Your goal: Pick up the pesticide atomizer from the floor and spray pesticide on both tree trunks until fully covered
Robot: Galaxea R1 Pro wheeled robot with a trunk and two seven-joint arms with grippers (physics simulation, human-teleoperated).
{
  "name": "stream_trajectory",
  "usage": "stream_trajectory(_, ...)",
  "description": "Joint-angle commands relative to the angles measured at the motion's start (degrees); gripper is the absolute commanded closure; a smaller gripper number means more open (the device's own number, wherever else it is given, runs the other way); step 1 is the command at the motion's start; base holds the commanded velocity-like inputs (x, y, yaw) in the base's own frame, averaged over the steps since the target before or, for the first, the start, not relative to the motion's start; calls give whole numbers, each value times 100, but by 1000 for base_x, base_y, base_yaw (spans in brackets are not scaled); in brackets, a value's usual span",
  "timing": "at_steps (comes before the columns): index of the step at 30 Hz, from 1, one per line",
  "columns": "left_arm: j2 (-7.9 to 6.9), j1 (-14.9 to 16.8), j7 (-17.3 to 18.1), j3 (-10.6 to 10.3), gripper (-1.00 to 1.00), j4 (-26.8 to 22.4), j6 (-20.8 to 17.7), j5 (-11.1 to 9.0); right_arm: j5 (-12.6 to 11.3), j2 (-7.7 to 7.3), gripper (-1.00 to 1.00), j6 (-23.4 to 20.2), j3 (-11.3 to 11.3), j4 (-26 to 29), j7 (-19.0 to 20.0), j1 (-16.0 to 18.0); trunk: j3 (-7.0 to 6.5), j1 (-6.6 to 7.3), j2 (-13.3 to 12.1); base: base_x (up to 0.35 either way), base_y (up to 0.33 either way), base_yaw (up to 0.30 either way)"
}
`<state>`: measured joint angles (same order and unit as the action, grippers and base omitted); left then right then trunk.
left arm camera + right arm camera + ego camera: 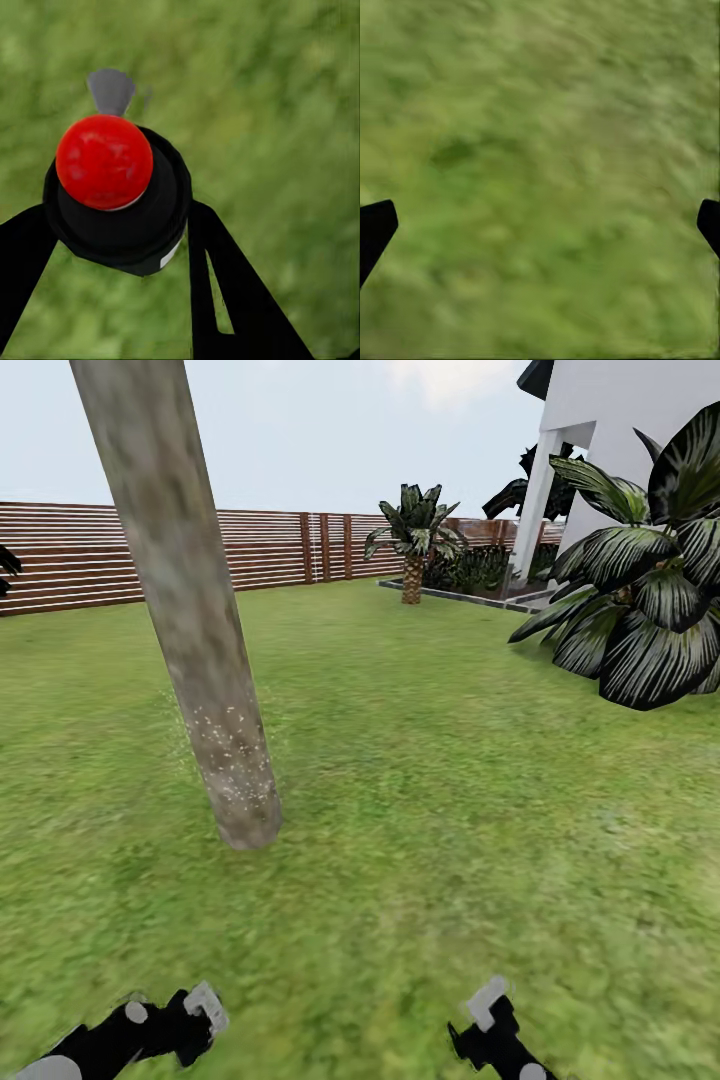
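A thick, mottled grey-tan tree trunk (170, 560) rises from the grass lawn (420, 780) at the left of the head view, leaning slightly. Fine white pesticide specks (228, 755) cling to its lower part near the base. My left gripper (120, 221) is shut on the pesticide atomizer (105, 161), a black bottle with a red round cap and a grey nozzle, held over grass. My right gripper (544, 221) is open, with grass alone between its fingertips. Both arms sit low at the head view's bottom edge, short of the trunk.
A brown slat fence (290, 550) closes the lawn at the back. A scaly palm (412, 550) stands by a planting bed near the white house (620, 420). A large dark-leaved plant (650, 610) crowds the right side. Open grass lies right of the trunk.
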<state>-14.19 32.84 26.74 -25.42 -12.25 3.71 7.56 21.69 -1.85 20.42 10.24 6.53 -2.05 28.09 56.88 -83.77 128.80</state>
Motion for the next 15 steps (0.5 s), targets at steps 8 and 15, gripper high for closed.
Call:
stream_trajectory(8,255,-879,-1595,7,100,747,1914,-2641,-2157,-50,-100,950,-20,-225,-197,-225,-1,0,0,0,0,0)
stream_trajectory(15,581,-1071,-2979,61,100,803,2037,-3819,-2187,-151,-100,1086,-22,-267,-199,-390,-1,0,0,0,0,-6)
